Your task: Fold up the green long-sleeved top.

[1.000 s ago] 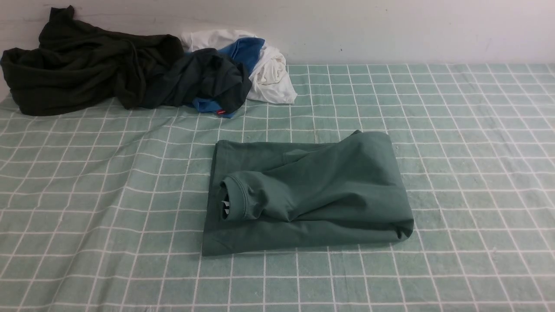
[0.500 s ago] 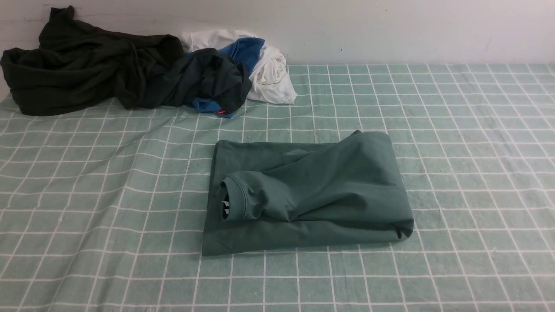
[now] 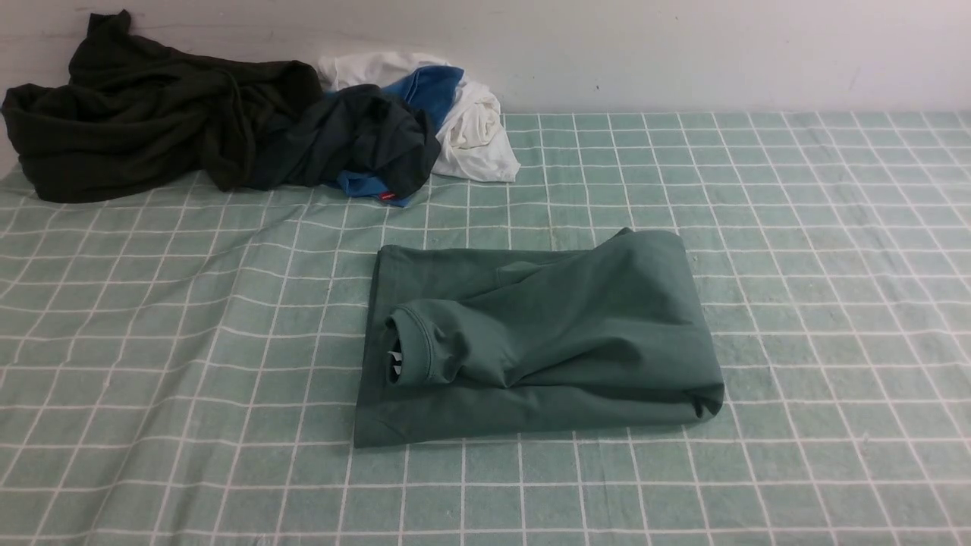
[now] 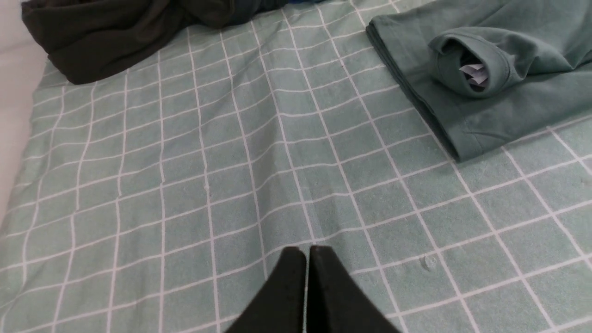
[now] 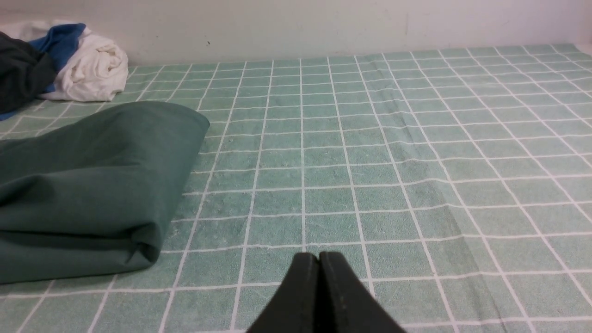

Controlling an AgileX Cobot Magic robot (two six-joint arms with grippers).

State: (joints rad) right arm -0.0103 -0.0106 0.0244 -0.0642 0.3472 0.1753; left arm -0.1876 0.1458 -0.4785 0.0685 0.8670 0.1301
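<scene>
The green long-sleeved top (image 3: 538, 341) lies folded mid-tabletop on the pale green grid sheet (image 3: 796, 265). Left end effector (image 4: 307, 252) and right end effector (image 5: 319, 256) are clenched, empty, apart from it.

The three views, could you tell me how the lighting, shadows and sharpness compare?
Front view: even, soft light, no glare, only a thin shadow under the folded sage-green cotton top. Left wrist view: sharp on the pale green grid-lined sheet, while the shut black left end effector is slightly soft. Right wrist view: likewise, right end effector a dark silhouette.
</scene>
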